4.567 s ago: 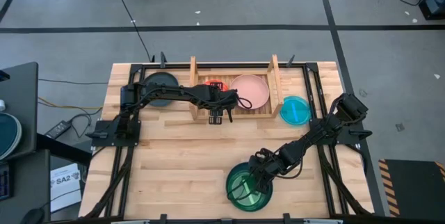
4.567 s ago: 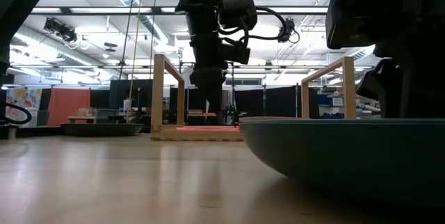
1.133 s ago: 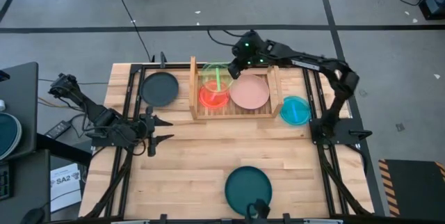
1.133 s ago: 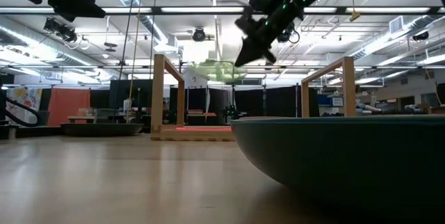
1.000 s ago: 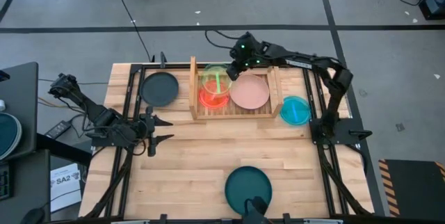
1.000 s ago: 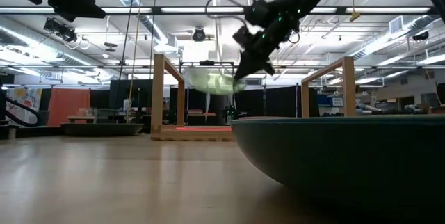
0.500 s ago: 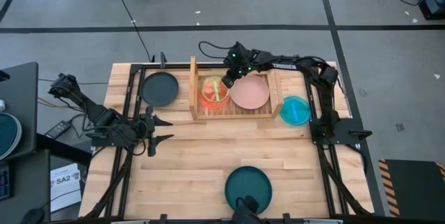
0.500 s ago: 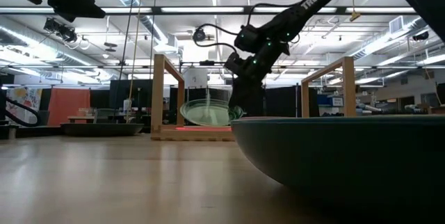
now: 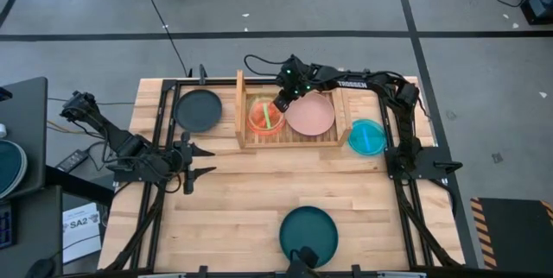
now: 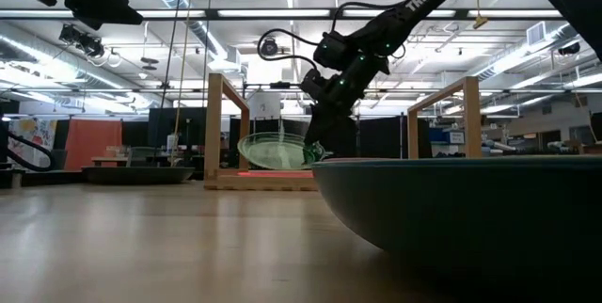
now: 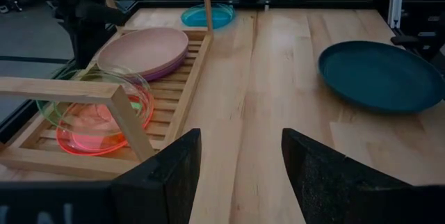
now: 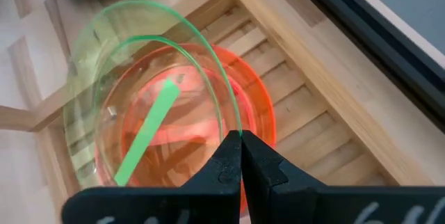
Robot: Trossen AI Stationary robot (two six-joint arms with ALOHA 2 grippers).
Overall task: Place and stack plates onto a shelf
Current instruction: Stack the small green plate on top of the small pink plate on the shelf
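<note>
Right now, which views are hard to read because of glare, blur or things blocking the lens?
Low view: the dark teal plate looms blurred and ceiling lights glare. Right wrist view: the clear green plate tints the orange plate. High view: even light.

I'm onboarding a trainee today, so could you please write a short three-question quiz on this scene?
1. True or false: the right gripper is shut on the green plate's rim.
2. Which plate lies under the green one on the shelf? A orange B cyan C teal
3. Fill in: the left gripper waits with jaws ____.

Key: 1 true; 2 A; 3 open.
</note>
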